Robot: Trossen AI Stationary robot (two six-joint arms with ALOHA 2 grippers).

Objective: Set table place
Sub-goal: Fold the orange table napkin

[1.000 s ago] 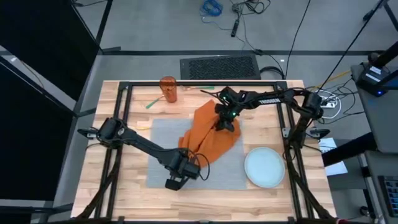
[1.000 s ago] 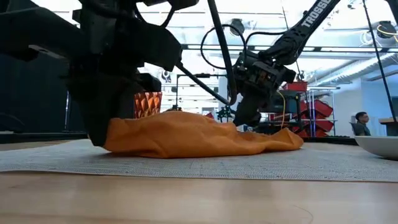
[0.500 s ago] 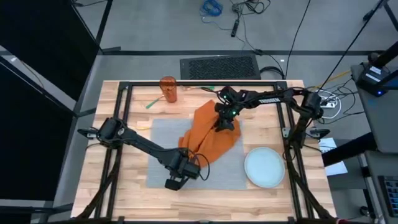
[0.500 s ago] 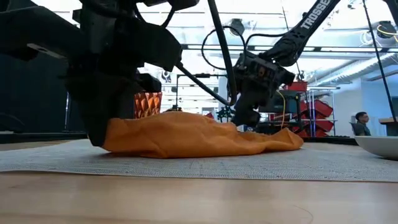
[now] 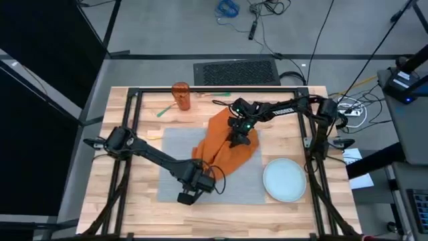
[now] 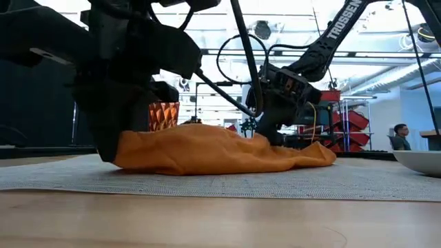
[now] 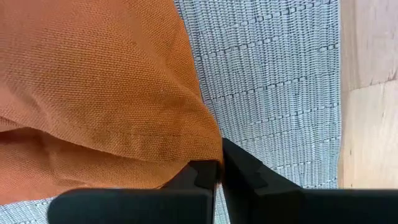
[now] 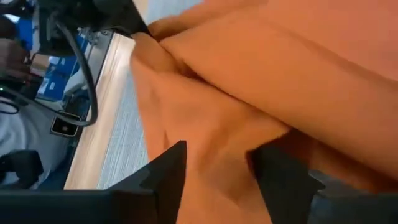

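The table [image 5: 144,213], a light plank top edged by a black metal frame, is filling the centre of the high view. The place [image 5: 175,148], a grey woven placemat, is lying flat at mid-frame, and an orange napkin [image 5: 224,144] is bunching in soft folds over its upper right part.

The left gripper [image 5: 198,175] is sitting low at the lower centre of the high view, at the napkin's near corner. In the left wrist view its fingers [image 7: 239,165] are standing almost together, pinching the edge of the orange cloth at the bottom centre of the frame, with grey weave and bare wood showing at the right.

The right gripper [image 5: 239,132] is pressing down into the napkin's upper middle, just above centre in the high view. In the right wrist view its fingers [image 8: 163,177] are standing apart at the bottom of the frame, with orange fabric lying between and beyond them; no grip on the cloth is showing.

A round pale plate [image 5: 285,179] is sitting at the lower right, its left part overlapping the placemat's right edge. An orange faceted cup [image 5: 180,96] is standing at the upper left of the tabletop, well apart from the placemat.

In the low view, white lettering on the right arm at the upper right is reading "TROSSEN". A person [image 6: 399,137] is showing small at the far right of that view, in the room beyond the table.
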